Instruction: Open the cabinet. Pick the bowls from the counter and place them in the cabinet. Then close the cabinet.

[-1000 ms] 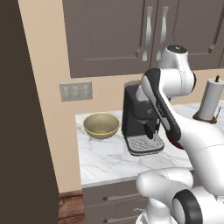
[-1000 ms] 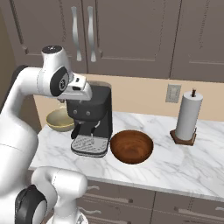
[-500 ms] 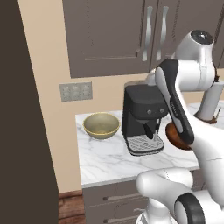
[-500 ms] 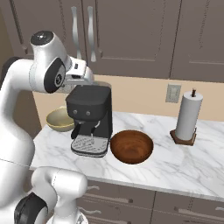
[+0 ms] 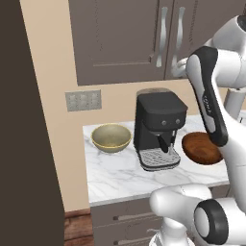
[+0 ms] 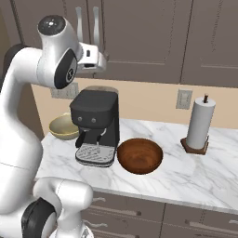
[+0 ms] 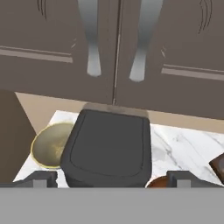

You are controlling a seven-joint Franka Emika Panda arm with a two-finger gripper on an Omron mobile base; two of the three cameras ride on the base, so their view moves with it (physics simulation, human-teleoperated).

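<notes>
The cabinet point(image 5: 125, 38) is shut, and its two curved silver handles point(image 7: 92, 39) hang side by side at the seam between the doors. My gripper point(image 6: 103, 58) is open and empty, raised in front of the cabinet's lower edge, just below the handles and above the coffee machine. In the hand view my gripper point(image 7: 113, 179) has its fingertips point(image 7: 41, 179) wide apart. On the counter point(image 5: 115, 175) the olive-yellow bowl point(image 5: 111, 138) sits left of the machine. The reddish-brown bowl point(image 6: 139, 155) sits to its right.
A black coffee machine point(image 6: 96, 125) stands between the two bowls, directly under my hand. A paper towel roll point(image 6: 201, 123) on a wooden stand is at the counter's right. A tall dark panel point(image 5: 24, 144) borders the counter's left end. Grey drawers point(image 6: 176, 218) run below.
The arm has swung upward: the hand rose from in front of the coffee machine to the cabinet's lower edge near the handles. The gripper stayed open. The bowls have not moved.
</notes>
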